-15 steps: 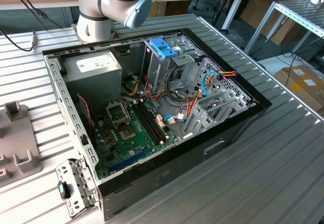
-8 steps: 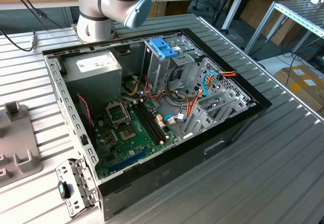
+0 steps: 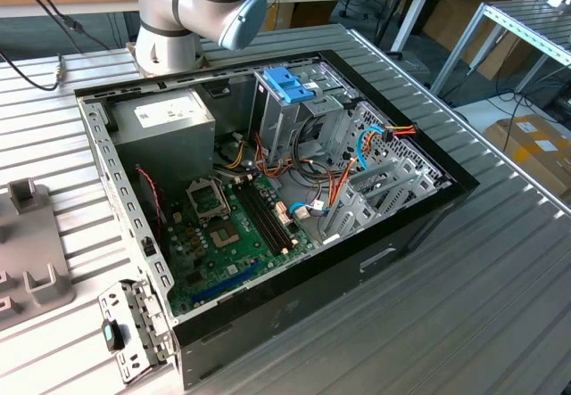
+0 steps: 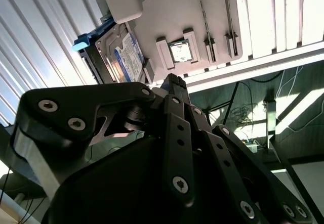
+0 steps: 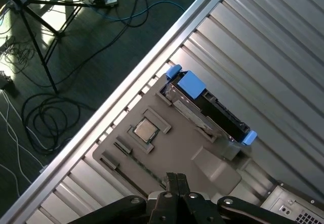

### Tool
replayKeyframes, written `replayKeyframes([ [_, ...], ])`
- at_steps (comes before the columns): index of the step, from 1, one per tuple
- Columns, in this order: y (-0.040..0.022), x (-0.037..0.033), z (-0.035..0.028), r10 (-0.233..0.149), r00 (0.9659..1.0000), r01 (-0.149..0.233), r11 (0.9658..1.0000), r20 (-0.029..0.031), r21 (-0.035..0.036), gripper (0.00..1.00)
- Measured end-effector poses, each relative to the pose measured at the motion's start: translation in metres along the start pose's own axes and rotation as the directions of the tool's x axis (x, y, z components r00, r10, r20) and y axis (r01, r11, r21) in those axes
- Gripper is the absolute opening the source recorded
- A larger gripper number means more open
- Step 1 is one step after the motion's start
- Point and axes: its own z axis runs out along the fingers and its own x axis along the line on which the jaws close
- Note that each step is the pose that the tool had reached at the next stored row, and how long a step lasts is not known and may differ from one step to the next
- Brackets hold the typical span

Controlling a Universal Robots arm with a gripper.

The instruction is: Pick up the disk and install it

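blue-framed disk not yet picked up

disk (image 5: pixel 210 110) sits in the grey holder tray (image 5: pixel 172 155) on the ribbed metal table (image 5: pixel 263 42), seen in the first wrist view. gripper (image 5: pixel 175 177) hovers over the tray, near the disk but apart from it, fingers pressed together on nothing. computer case (image 3: pixel 268 199) lies open. judgement: pick-up and install both left.
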Motion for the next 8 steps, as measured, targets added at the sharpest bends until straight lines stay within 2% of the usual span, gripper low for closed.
replayKeyframes([
  [8, 0.0000, 0.0000, 0.0000, -0.021, 0.9998, 0.021, 0.9998, -0.0010, -0.0006, 0.11],
])
